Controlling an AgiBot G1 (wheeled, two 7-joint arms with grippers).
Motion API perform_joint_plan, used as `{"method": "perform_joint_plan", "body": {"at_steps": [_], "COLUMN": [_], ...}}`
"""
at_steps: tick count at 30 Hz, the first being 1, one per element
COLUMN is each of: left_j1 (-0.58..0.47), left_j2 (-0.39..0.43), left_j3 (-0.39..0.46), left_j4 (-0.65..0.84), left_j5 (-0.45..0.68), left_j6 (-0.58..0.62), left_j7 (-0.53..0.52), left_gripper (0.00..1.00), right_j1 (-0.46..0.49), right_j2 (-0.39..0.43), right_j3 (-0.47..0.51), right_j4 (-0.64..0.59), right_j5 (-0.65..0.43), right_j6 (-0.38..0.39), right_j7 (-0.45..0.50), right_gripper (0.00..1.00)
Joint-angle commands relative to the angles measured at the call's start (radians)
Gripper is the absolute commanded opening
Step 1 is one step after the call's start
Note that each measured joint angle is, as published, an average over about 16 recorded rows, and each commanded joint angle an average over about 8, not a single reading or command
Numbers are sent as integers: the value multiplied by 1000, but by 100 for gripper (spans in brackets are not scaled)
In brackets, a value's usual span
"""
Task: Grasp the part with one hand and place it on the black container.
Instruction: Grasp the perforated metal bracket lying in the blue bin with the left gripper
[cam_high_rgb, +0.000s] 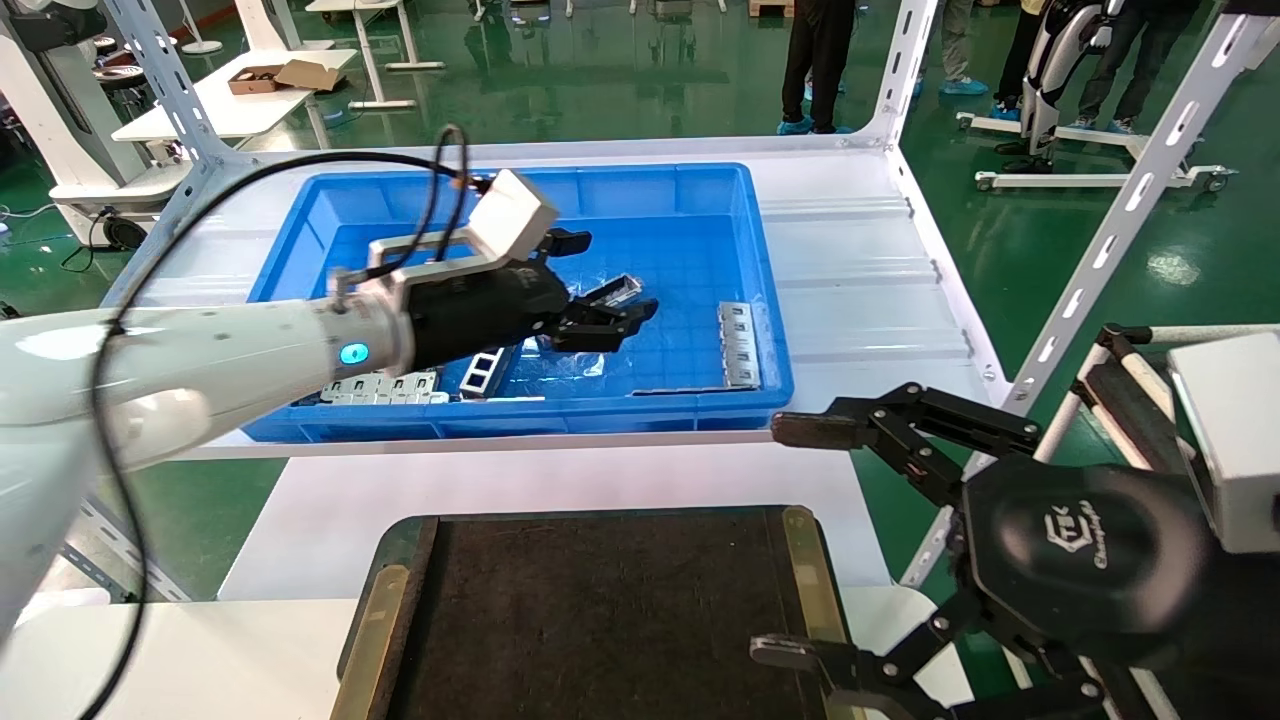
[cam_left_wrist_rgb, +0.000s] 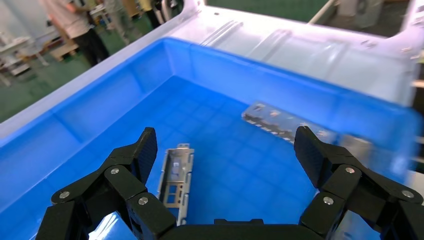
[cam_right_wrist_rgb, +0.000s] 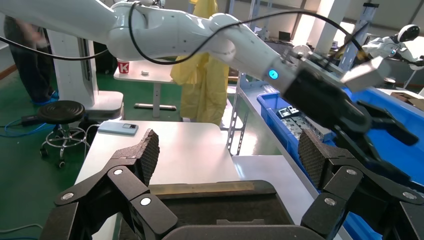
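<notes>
The part (cam_high_rgb: 612, 292), a slim grey channel strip with cut-outs and a dark inside, lies on the floor of the blue bin (cam_high_rgb: 640, 178). My left gripper (cam_high_rgb: 618, 275) hovers just above it, open and empty. In the left wrist view the part (cam_left_wrist_rgb: 175, 175) lies close by one finger (cam_left_wrist_rgb: 142, 155), inside the open span of the left gripper (cam_left_wrist_rgb: 225, 135). The black container (cam_high_rgb: 600, 600) lies at the near table edge, nothing on it. My right gripper (cam_high_rgb: 780, 540) is open and empty at the container's right side. The right wrist view shows the right gripper (cam_right_wrist_rgb: 227, 137) above the container (cam_right_wrist_rgb: 215, 207).
A second grey strip (cam_high_rgb: 738, 343) lies by the bin's right wall, also in the left wrist view (cam_left_wrist_rgb: 280, 122). A ladder-like strip (cam_high_rgb: 485, 370) and flat plates (cam_high_rgb: 385, 388) lie at the bin's front left. White rack posts (cam_high_rgb: 1130, 200) stand on the right. People stand beyond.
</notes>
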Motion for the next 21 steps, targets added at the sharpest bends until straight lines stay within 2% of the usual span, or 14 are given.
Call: {"method": "perform_joint_plan", "body": {"at_steps": [1,9,10,11,17,18,19,21], "left_j1": [-20,-67,-70,-72,-76,-76,-75,-75], "left_j2": [40,117,122,125,134,134,134,133], "left_j3": [5,2,2,2,11,12,14,17], "left_j4": [65,242,256,269,317,321,326,335], "left_j5": [14,17,15,13,-4,-7,-10,-16], "left_j6": [-33,-121,-130,-139,-171,-174,-176,-179], "left_j7": [27,116,125,133,169,173,176,182], "left_gripper": [100,100,96,86,11,3,0,0], "right_j1": [0,0,0,0,0,0,0,0], "right_j2": [0,0,0,0,0,0,0,0], "right_j3": [0,0,0,0,0,0,0,0], "right_j4": [0,0,0,0,0,0,0,0], "right_j5": [0,0,0,0,0,0,0,0], "right_j6": [0,0,0,0,0,0,0,0], "right_j7": [0,0,0,0,0,0,0,0], "right_gripper": [100,99,91,79,5,0,0,0]}}
